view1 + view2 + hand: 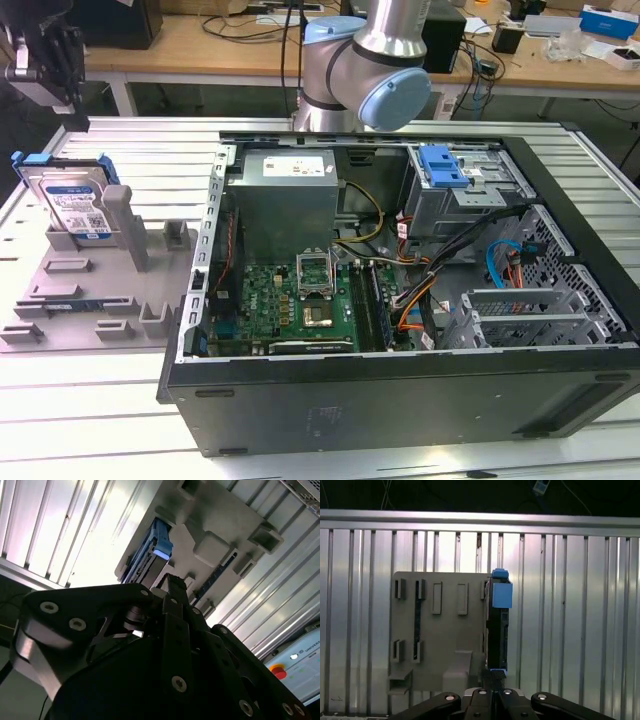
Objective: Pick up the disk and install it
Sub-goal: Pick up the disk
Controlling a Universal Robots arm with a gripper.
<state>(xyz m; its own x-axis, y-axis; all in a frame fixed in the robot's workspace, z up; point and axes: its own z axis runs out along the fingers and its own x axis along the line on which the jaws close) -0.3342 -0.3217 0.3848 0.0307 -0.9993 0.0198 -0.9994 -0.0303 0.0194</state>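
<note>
The disk (72, 207) stands on its edge in a slot of a grey holder plate (100, 300), low in the upper left quarter of the exterior view, well apart from the open computer case (400, 405) that takes up the middle and right of the frame. Its broad face is bare silver metal with a white-and-blue label, and a blue plastic bracket runs round its rim, ending in a blue tab at the top corner. In the first wrist view the disk (497, 630) shows edge-on as a thin dark slab capped by that blue tab; in the second wrist view the blue frame (152, 560) shows along its edge. The black gripper (70, 100) hangs in the upper left corner of the exterior view, above the disk and clear of it. In both wrist views its fingers (492, 680) look pressed together, with nothing between them. The plate lies on a slatted aluminium table (130, 150).
</note>
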